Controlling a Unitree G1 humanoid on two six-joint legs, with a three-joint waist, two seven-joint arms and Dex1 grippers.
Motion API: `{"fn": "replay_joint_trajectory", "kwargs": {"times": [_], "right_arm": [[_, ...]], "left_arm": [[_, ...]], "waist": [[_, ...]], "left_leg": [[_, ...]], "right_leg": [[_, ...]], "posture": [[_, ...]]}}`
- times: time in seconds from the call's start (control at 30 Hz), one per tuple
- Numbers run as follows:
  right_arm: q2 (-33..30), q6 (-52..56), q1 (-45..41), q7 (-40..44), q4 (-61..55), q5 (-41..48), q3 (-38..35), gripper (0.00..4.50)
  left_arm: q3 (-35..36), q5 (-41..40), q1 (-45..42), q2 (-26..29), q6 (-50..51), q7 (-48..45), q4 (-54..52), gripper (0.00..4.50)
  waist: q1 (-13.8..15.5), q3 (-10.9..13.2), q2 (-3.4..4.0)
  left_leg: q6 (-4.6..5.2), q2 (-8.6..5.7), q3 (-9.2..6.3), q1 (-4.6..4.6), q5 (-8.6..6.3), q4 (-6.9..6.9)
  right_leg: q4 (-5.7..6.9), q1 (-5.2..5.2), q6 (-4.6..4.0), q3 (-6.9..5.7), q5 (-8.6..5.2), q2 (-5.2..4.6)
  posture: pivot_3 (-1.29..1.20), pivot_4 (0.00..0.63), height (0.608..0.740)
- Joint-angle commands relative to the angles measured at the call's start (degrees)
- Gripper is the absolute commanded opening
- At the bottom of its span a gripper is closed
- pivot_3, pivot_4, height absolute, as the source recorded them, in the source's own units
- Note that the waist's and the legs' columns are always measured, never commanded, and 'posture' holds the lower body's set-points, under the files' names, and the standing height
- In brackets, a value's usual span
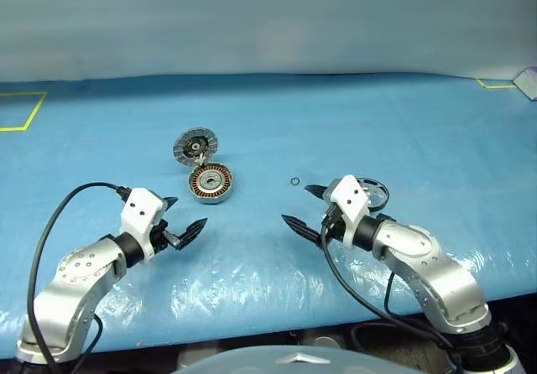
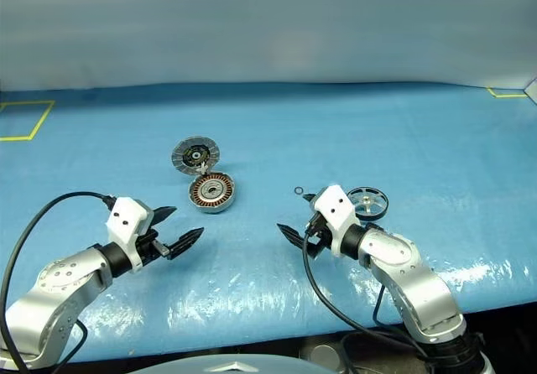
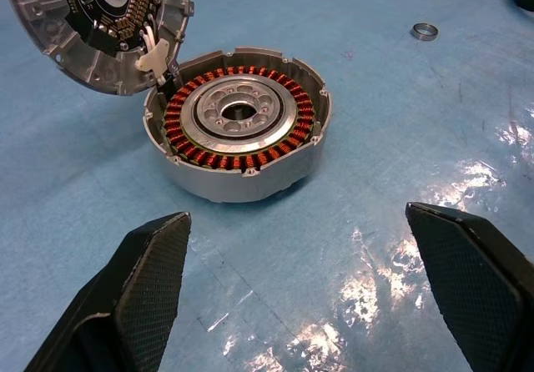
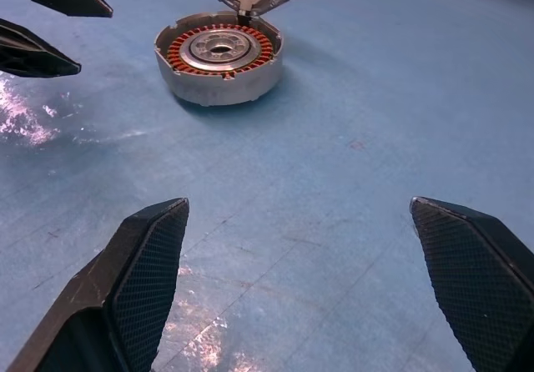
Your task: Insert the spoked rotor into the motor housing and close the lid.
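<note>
— From here the spoked rotor [image 2: 367, 202] sits on the blue sheet [image 2: 352, 131] just right of the right gripper [image 2: 295, 215]. In the left eye view that arm's white wrist block covers its left edge; the right eye view clears it, and you can see the silver spokes and dark rim.

— And the motor housing [image 1: 210, 183]?

— Left of centre, beyond both grippers, open. The lid [image 1: 195, 146] stands tilted up at its far edge, inner face towards us. From the head it's small; the left wrist view gives the copper windings and silver centre plainly, with the lid cut off at the frame edge.

— That tiny ring?

— A small ring [image 1: 295, 181] lies on the sheet between housing and rotor, close by the right gripper. Too small to make out more.

— The jaws?

— The left gripper [image 1: 184, 220] is spread wide, holding nothing, near side of the housing. The right one is just as wide and empty.
</note>
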Motion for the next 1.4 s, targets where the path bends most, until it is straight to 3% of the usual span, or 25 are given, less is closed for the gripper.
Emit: {"fn": "replay_joint_trajectory", "kwargs": {"times": [0.03, 0.13, 0.27, 0.4, 0.6, 0.93, 1.4], "right_arm": [[-3.02, 0.01, -6.87, 6.41, 1.61, -0.91, 3.66, 4.48], [-6.15, -0.57, -15.50, 13.64, 5.91, -4.05, 10.06, 4.48], [-5.14, -2.62, -27.45, 20.97, 13.87, -8.97, 18.23, 4.48], [0.90, -8.57, -38.59, 26.65, 24.34, -14.12, 25.20, 4.48], [10.30, -17.73, -47.25, 28.94, 39.91, -21.47, 30.24, 4.48], [22.83, -29.18, -54.98, 27.04, 62.22, -28.16, 29.47, 4.48], [28.74, -37.01, -58.84, 30.38, 76.31, -32.02, 28.12, 4.48]], "left_arm": [[1.52, 0.67, 0.92, -2.08, -4.30, 1.10, -0.64, 4.49], [1.43, 2.39, 2.36, -4.31, -8.96, 1.81, 0.50, 4.49], [1.36, 2.92, 5.22, -6.91, -13.26, 1.79, 0.68, 4.49], [0.74, 5.32, 8.93, -9.33, -20.31, 2.21, 0.62, 4.49], [-1.78, 7.20, 14.00, -11.98, -24.99, 2.39, 0.25, 4.49], [-5.56, 10.81, 18.58, -13.79, -28.35, 3.80, 0.99, 4.49], [-6.87, 10.19, 20.05, -16.07, -29.39, 5.18, 0.99, 4.49]], "waist": [[-0.06, 0.01, -0.01], [-0.20, 0.01, -0.01], [-0.21, 0.02, -0.02], [-0.45, 0.02, -0.02], [-0.15, 0.03, 0.00], [-0.73, 0.08, 0.09], [-0.86, 0.10, 0.13]], "left_leg": [[0.00, -0.01, 0.01, 0.00, 0.00, 0.01], [0.00, 0.00, 0.04, 0.03, 0.00, 0.01], [0.00, 0.00, 0.00, 0.02, 0.00, 0.01], [0.00, 0.00, 0.03, 0.01, 0.00, 0.00], [0.00, -0.05, -0.05, -0.02, -0.01, -0.01], [-0.01, -0.03, -0.01, 0.00, -0.01, -0.03], [-0.01, -0.03, 0.01, -0.02, -0.01, -0.24]], "right_leg": [[0.00, 0.01, 0.01, 0.01, 0.01, -0.01], [-0.01, 0.02, 0.02, 0.01, 0.02, -0.01], [0.00, 0.01, 0.00, -0.01, 0.02, -0.01], [-0.02, -0.01, 0.00, 0.00, 0.04, -0.01], [-0.02, -0.02, -0.16, -0.02, 0.25, -0.04], [0.05, -0.09, -0.15, -0.01, 0.23, -0.02], [0.07, -0.26, -0.20, 0.00, 0.28, -0.01]], "posture": [[0.00, 0.150, 0.740], [0.00, 0.150, 0.740], [0.00, 0.150, 0.740], [0.00, 0.150, 0.740], [0.00, 0.150, 0.740], [0.00, 0.150, 0.740], [0.00, 0.150, 0.740]]}}
